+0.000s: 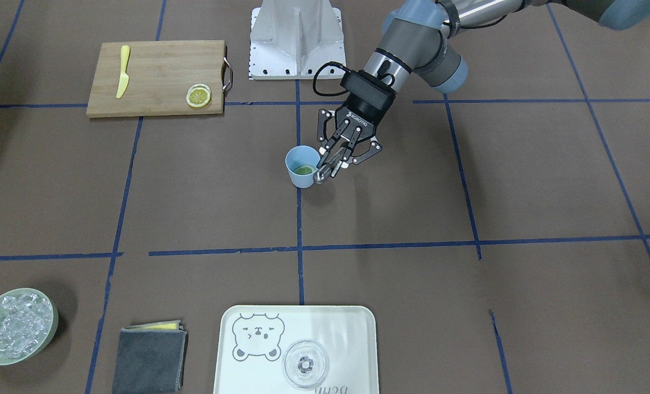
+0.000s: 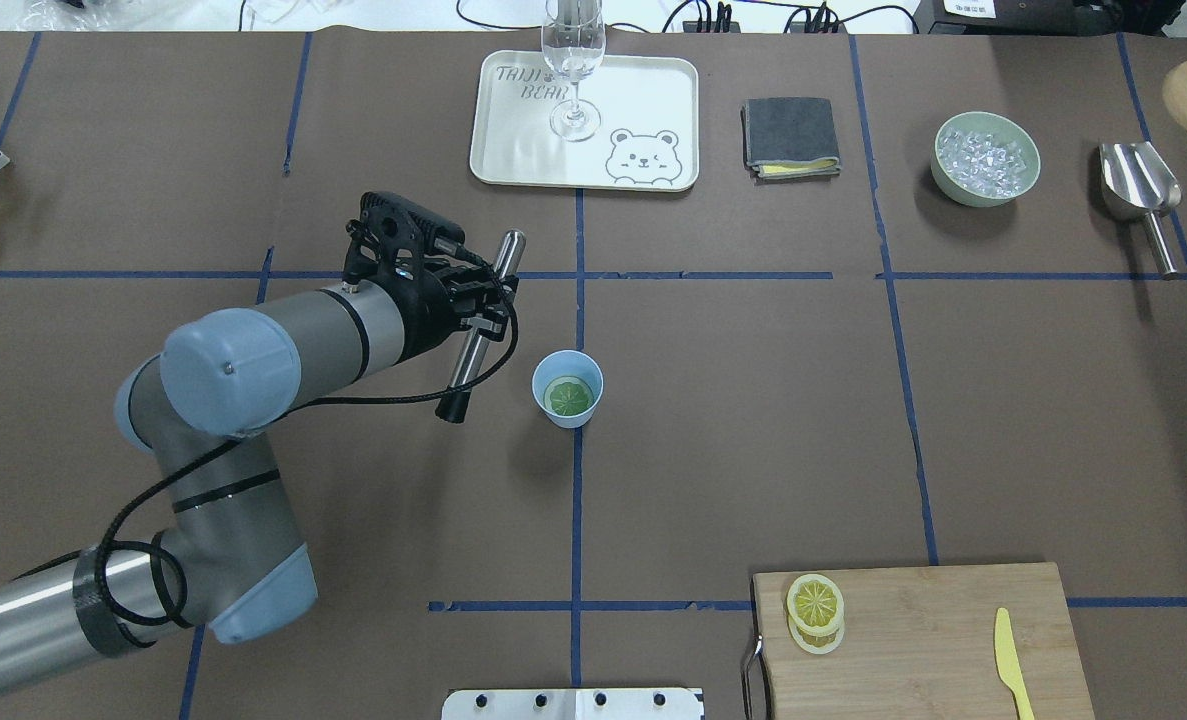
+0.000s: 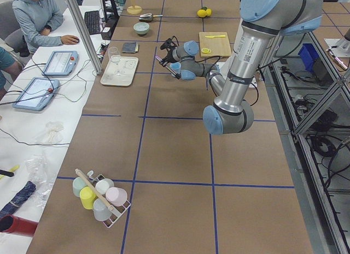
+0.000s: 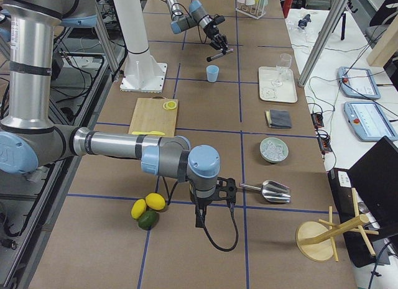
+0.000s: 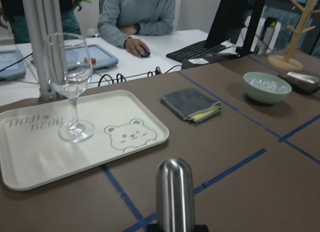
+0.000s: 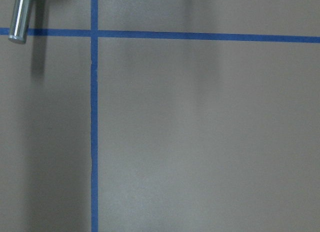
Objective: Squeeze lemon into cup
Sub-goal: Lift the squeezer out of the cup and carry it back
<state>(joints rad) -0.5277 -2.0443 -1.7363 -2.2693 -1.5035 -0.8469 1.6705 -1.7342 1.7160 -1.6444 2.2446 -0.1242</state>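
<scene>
The light blue cup [image 1: 302, 180] stands near the table's middle, also in the overhead view [image 2: 565, 419]. A round lemon slice [image 1: 304, 170] lies flat inside it [image 2: 569, 396]. Two more lemon slices [image 2: 814, 603] lie stacked on the cutting board [image 1: 199, 96]. My left gripper [image 1: 333, 167] is shut on a metal rod [image 2: 483, 320] and holds it tilted just beside the cup; its steel end shows in the left wrist view [image 5: 175, 192]. My right gripper [image 4: 212, 202] hangs far off by the scoop; it is open.
A wooden cutting board [image 2: 913, 640] holds a pale yellow knife [image 2: 1011, 660]. At the far edge are a bear tray [image 2: 513, 150] with a clear glass [image 2: 573, 60], a folded grey cloth [image 2: 791, 135], a green bowl of ice [image 2: 986, 160] and a metal scoop [image 2: 1143, 190].
</scene>
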